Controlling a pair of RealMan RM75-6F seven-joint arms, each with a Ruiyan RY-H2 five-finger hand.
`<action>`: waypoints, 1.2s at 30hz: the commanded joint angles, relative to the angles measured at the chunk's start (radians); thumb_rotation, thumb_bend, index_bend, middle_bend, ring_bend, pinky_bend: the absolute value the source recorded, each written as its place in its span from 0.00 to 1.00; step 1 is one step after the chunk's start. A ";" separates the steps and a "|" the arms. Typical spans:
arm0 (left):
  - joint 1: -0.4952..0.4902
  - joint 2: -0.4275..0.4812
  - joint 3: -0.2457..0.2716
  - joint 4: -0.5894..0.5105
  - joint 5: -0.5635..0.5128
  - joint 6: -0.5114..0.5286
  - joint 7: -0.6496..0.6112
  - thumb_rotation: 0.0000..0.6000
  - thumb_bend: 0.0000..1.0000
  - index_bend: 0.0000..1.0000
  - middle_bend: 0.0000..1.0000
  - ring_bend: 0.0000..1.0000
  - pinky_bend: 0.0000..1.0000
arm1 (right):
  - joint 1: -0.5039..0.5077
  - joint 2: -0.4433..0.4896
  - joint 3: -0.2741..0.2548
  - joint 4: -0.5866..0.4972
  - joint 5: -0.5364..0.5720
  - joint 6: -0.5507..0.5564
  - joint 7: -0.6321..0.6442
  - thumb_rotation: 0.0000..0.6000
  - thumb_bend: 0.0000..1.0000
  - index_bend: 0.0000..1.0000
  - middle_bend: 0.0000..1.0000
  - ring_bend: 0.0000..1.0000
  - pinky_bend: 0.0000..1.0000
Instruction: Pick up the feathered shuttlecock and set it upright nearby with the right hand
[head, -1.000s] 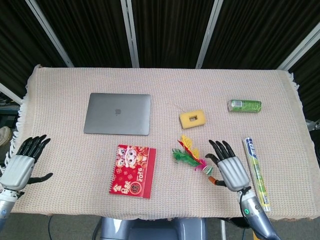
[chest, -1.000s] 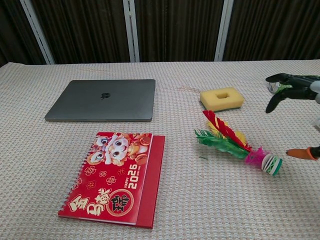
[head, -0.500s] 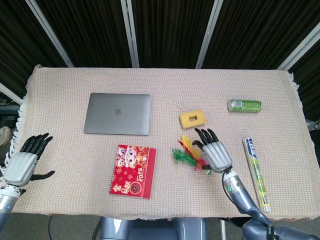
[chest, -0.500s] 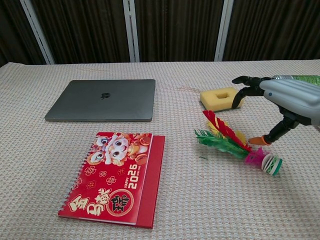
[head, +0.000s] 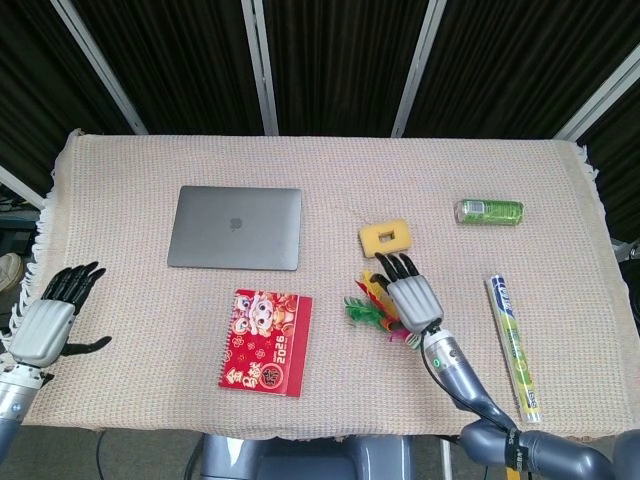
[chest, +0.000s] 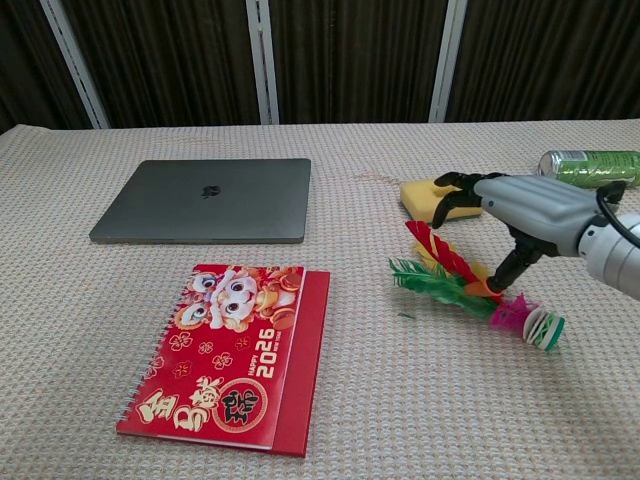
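Note:
The feathered shuttlecock (chest: 452, 277) lies on its side on the cloth, red, yellow and green feathers pointing left, pink collar and white-green base (chest: 541, 328) to the right. In the head view the shuttlecock (head: 364, 306) shows just left of my right hand (head: 409, 297). That right hand (chest: 527, 209) hovers over the feather end with fingers spread. Its thumb reaches down to the feathers beside the collar, and nothing is gripped. My left hand (head: 46, 319) hangs open over the table's left front corner, seen only in the head view.
A closed grey laptop (head: 235, 227) lies at back left, and a red 2026 calendar notebook (head: 265, 342) in front of it. A yellow sponge (head: 384, 236) sits just beyond the right hand. A green can (head: 488, 211) and a long tube (head: 514, 345) lie further right.
My right hand has moved left and away from the front edge, from beside the shuttlecock's base to over its feathers. The shuttlecock has not moved. The left hand barely shifted.

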 joint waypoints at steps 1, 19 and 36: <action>-0.005 -0.006 -0.001 0.010 -0.008 -0.014 -0.006 1.00 0.04 0.00 0.00 0.00 0.00 | 0.014 -0.019 0.003 0.023 0.019 -0.011 -0.005 1.00 0.13 0.27 0.00 0.00 0.00; -0.012 -0.008 0.002 0.027 -0.012 -0.025 -0.033 1.00 0.03 0.00 0.00 0.00 0.00 | 0.047 -0.079 -0.017 0.094 0.062 -0.015 -0.006 1.00 0.21 0.54 0.00 0.00 0.00; -0.007 0.004 0.014 0.010 0.015 0.007 -0.043 1.00 0.04 0.00 0.00 0.00 0.00 | 0.027 -0.048 -0.044 0.020 0.062 0.049 -0.031 1.00 0.61 0.69 0.05 0.00 0.00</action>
